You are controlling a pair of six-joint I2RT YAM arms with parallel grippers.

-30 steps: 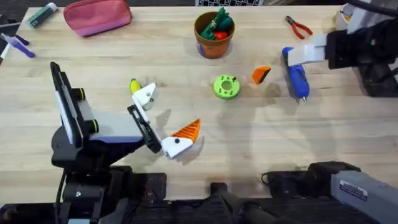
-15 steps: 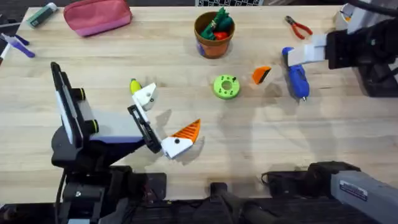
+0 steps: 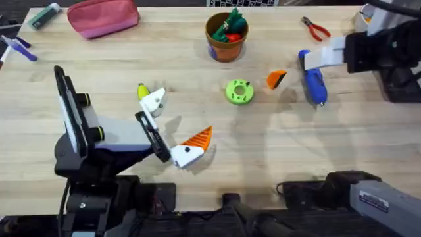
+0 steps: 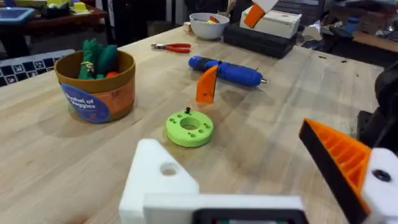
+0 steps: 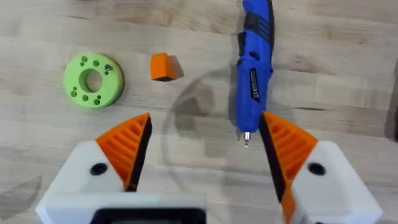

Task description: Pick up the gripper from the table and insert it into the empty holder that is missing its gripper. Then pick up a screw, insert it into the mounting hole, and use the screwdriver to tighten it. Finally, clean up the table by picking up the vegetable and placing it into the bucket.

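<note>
right gripper [image 5: 202, 146] spread above screwdriver [image 5: 255, 59]; left gripper [image 3: 172, 127] spread, vegetable [image 3: 142, 91] seemingly half-hidden.

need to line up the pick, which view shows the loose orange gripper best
The left wrist view: the gripper stands clear between the green disc and the screwdriver. Overhead shows it small; the right wrist view shows it end-on.
</note>
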